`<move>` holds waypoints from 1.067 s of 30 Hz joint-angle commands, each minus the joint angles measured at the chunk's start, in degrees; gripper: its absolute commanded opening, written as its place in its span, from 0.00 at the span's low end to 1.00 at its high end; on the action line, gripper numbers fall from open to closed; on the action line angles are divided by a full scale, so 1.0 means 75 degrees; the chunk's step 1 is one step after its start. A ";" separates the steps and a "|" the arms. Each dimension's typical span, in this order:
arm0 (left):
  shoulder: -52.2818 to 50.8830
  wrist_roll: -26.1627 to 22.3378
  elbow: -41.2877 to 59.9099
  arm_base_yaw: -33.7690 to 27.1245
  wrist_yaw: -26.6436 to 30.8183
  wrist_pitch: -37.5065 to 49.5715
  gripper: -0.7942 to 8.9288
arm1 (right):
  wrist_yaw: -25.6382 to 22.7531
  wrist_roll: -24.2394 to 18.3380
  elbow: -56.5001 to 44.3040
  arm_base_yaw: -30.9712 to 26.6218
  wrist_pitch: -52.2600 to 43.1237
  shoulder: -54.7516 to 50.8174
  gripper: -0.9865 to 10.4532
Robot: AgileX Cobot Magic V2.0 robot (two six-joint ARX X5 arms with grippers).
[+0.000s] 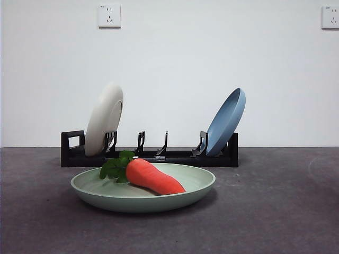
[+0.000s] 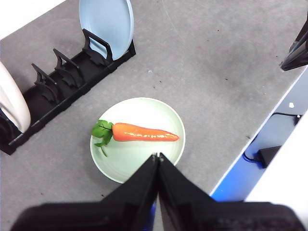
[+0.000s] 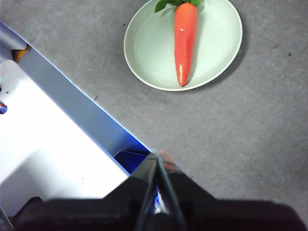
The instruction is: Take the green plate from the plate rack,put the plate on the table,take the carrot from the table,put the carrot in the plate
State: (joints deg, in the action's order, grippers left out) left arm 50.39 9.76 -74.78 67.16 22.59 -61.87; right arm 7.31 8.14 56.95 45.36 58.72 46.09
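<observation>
Now the green plate (image 1: 106, 198) lies flat on the bench (image 1: 275, 211), just in front of the plate rack (image 1: 175, 157). The carrot (image 1: 154, 177) rests inside the plate, lying across the well, leaves toward the rack's handle end. A cream-white plate (image 1: 104, 120) and a blue plate (image 1: 226, 123) stand tilted in the rack's end slots; the middle slots hold nothing.

Left tool (image 2: 157, 158): jaws pressed together, gripping nothing, held high, off to the plate's left. Right tool (image 3: 157, 159): jaws likewise together and bare, raised near the bench edge, well apart from the plate.

Judgement: both placements look done; nothing remains but retreat.

Risks from here:
- The carrot is round and sits on a sloped well, so a knock to the plate could roll it toward the rim.
- The left tool hangs high, off to the plate's left; a low swing across could clip the rim and slide the plate toward the rack.
- The racked plates lean; a jolt to the rack could tip one out.
</observation>
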 commanded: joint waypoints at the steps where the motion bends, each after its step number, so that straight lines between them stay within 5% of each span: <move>1: -0.0256 -0.0705 0.0052 -0.0321 0.0233 0.0425 0.08 | -0.0017 -0.0009 -0.0020 0.0015 -0.0026 -0.0017 0.09; 4: -0.0592 -0.1798 0.0085 -0.1320 -0.0003 0.1574 0.08 | -0.0020 -0.0009 -0.0020 0.0015 -0.0026 -0.0017 0.09; 6: -0.0851 -0.2468 0.0085 -0.2259 -0.0819 0.2276 0.08 | -0.0017 -0.0009 -0.0020 0.0015 -0.0023 -0.0020 0.09; 10: -0.1428 -0.2978 0.0213 -0.4147 -0.2221 0.3142 0.08 | -0.0020 -0.0009 -0.0020 0.0015 -0.0023 -0.0017 0.09; 14: -0.2203 -0.3322 0.0874 -0.5788 -0.2489 0.3998 0.08 | -0.0017 -0.0009 -0.0020 0.0015 -0.0023 -0.0017 0.09; 23: -0.4054 -0.3080 0.4290 -0.7944 -0.2579 0.6717 0.08 | -0.0020 -0.0009 -0.0020 0.0015 -0.0023 -0.0017 0.09; 32: -0.5173 -0.2468 0.6980 -0.9020 -0.3281 0.7108 0.08 | -0.0020 -0.0009 -0.0020 0.0015 -0.0023 -0.0017 0.09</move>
State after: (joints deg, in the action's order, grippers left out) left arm 12.05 -10.48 -23.44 -0.21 -1.72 -9.34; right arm 7.31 8.14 56.95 45.36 58.72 46.04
